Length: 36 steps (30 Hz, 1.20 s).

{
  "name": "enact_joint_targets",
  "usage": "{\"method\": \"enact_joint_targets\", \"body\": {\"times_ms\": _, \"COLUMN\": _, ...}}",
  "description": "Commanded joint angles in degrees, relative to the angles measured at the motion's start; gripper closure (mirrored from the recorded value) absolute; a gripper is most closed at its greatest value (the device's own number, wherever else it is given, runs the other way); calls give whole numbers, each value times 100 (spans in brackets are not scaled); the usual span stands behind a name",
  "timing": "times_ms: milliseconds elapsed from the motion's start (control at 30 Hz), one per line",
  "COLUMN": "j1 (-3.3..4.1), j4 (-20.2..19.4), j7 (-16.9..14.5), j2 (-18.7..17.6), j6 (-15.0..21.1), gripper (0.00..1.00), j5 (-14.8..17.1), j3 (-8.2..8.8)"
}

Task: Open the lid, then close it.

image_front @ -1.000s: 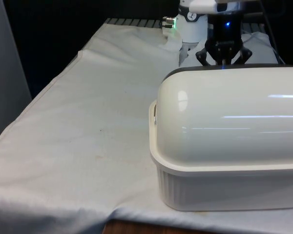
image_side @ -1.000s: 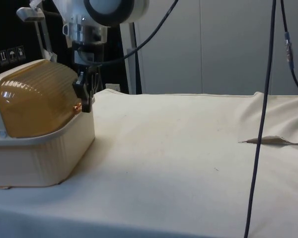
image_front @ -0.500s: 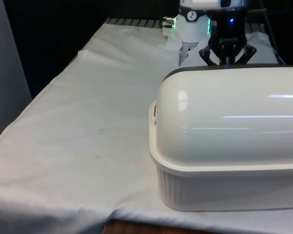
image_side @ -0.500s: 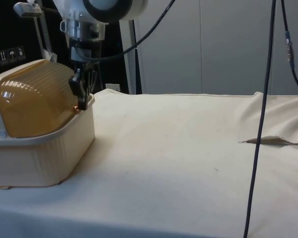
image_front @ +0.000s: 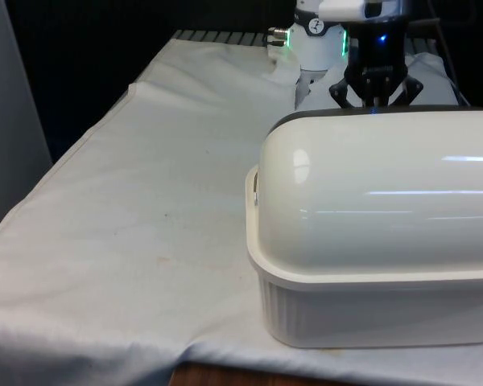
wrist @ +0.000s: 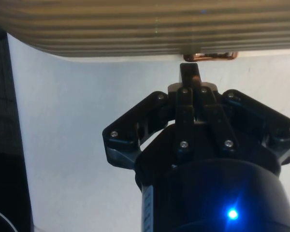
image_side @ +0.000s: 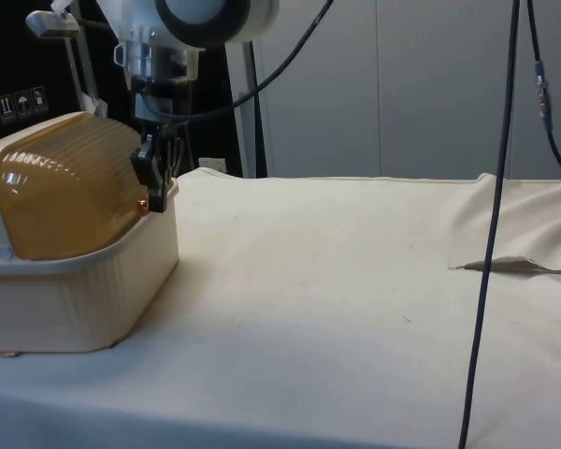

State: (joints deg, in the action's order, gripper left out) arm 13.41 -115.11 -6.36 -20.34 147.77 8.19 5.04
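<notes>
The bread box (image_side: 70, 281) sits at the table's edge, its ribbed amber lid (image_side: 70, 192) down. A copper handle (wrist: 209, 56) marks the lid's front lip. The gripper (wrist: 189, 72), fingers pressed together at the handle, has risen slightly and dipped back since a second ago; lifting seems barely begun.

The arm (image_side: 182, 19) has a white shell with a grey round joint cap. The black gripper (wrist: 191, 77) has linkage plates with small silver screws.
</notes>
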Motion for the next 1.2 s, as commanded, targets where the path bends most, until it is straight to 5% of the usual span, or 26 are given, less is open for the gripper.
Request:
{"method": "enact_joint_targets", "body": {"times_ms": 0, "j1": 0, "j4": 0, "j7": 0, "j2": 0, "j6": 6, "gripper": 100, "j5": 0, "j3": 0}}
{"method": "enact_joint_targets", "body": {"times_ms": 867, "j1": 115, "j4": -120, "j7": 34, "j2": 92, "j6": 464, "gripper": 100, "j5": -57, "j3": 6}}
{"method": "enact_joint_targets", "body": {"times_ms": 1167, "j1": 97, "j4": -166, "j7": -11, "j2": 235, "j6": 395, "gripper": 100, "j5": -63, "j3": -11}}
